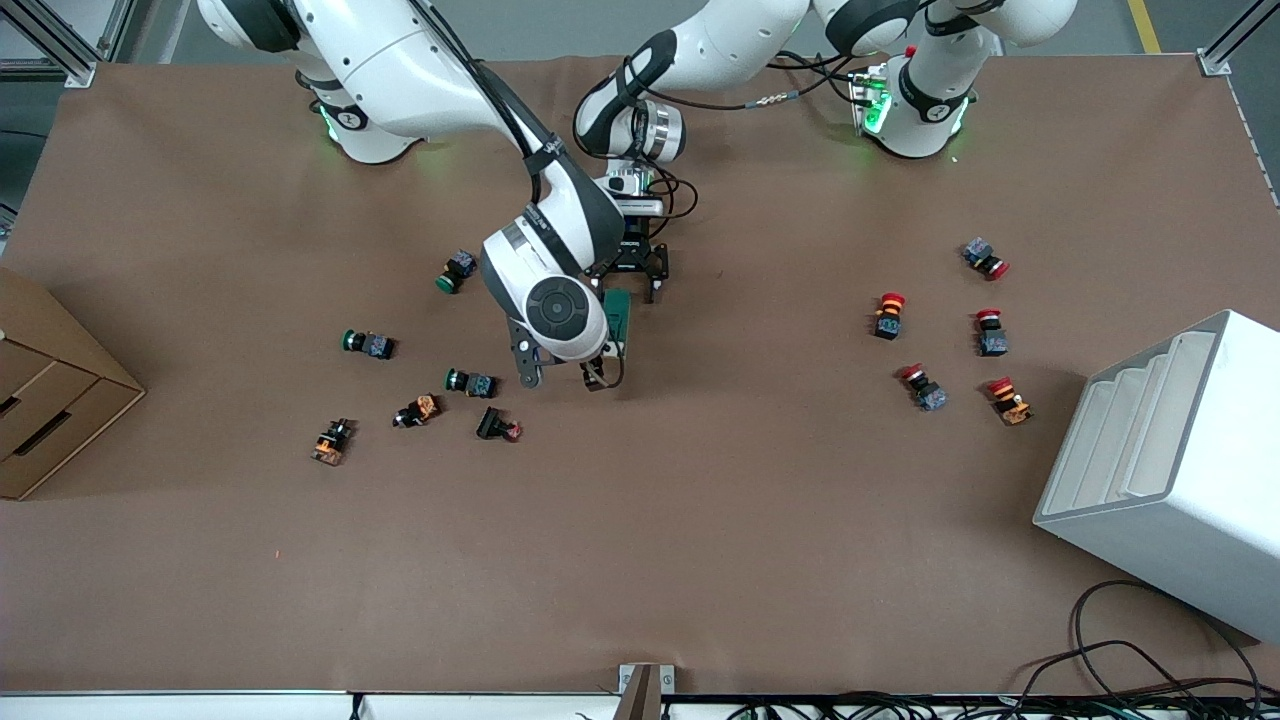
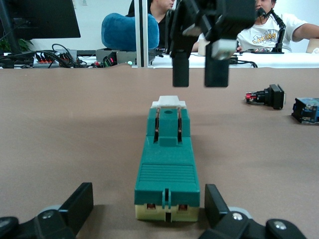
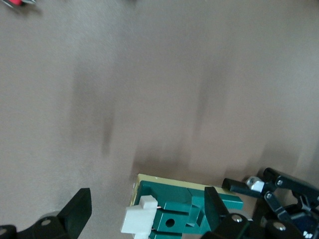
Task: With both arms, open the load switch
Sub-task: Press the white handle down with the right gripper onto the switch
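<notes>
The load switch (image 1: 619, 318) is a dark green block on a cream base, lying flat mid-table. Its white toggle (image 3: 139, 219) sits at the end nearer the front camera. My left gripper (image 1: 640, 276) is low at the switch's other end and open. In the left wrist view its fingers (image 2: 80, 203) stand apart on either side of the switch (image 2: 168, 167) without touching it. My right gripper (image 1: 598, 374) hangs open just above the toggle end. In the right wrist view the toggle lies between the right gripper (image 3: 144, 214) fingers (image 3: 79, 206).
Green-capped push buttons (image 1: 368, 343) and orange ones (image 1: 417, 410) lie toward the right arm's end, near a cardboard box (image 1: 50, 390). Red-capped buttons (image 1: 888, 315) lie toward the left arm's end, beside a white rack (image 1: 1160, 470).
</notes>
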You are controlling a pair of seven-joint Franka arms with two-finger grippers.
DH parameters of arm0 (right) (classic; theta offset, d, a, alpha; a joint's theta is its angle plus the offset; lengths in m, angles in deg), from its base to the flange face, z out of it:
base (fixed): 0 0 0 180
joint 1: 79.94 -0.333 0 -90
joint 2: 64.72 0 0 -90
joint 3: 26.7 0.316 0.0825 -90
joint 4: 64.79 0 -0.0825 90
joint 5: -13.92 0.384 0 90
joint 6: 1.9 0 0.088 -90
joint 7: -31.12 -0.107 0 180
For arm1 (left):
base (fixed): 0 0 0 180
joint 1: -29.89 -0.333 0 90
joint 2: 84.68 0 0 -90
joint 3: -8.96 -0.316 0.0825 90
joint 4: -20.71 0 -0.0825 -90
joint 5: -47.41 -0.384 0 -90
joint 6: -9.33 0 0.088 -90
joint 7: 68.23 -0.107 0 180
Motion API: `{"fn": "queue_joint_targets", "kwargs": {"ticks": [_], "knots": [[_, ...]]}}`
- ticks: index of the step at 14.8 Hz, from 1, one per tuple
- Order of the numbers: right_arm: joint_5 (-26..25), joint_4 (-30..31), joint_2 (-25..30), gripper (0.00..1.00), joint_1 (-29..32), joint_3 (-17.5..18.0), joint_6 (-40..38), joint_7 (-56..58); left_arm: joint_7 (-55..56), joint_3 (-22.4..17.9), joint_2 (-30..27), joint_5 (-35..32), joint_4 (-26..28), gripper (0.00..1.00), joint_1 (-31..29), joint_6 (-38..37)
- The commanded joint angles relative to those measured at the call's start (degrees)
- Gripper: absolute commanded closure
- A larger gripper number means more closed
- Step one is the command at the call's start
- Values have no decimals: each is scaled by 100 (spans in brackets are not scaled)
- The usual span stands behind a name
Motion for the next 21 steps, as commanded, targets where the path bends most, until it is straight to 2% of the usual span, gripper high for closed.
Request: {"fn": "queue_joint_targets", "kwargs": {"ticks": [1, 6, 8, 13, 21], "knots": [[196, -65, -194, 0, -85, -19, 97, -162, 132, -37, 269, -67, -172, 1, 80, 55], [241, -83, -238, 0, -200, -19, 44, -162, 456, -37, 409, -58, -260, 1, 211, 37], [424, -188, -221, 0, -287, -19, -26, -171, 537, -46, 470, -75, -251, 1, 229, -155], [461, -574, -212, 0, -323, -19, -1088, -136, 528, -46, 471, -58, -278, 1, 229, -156], [443, -742, -203, 0, -507, -19, -1968, -109, 545, -37, 401, 4, -251, 1, 229, -183]]}}
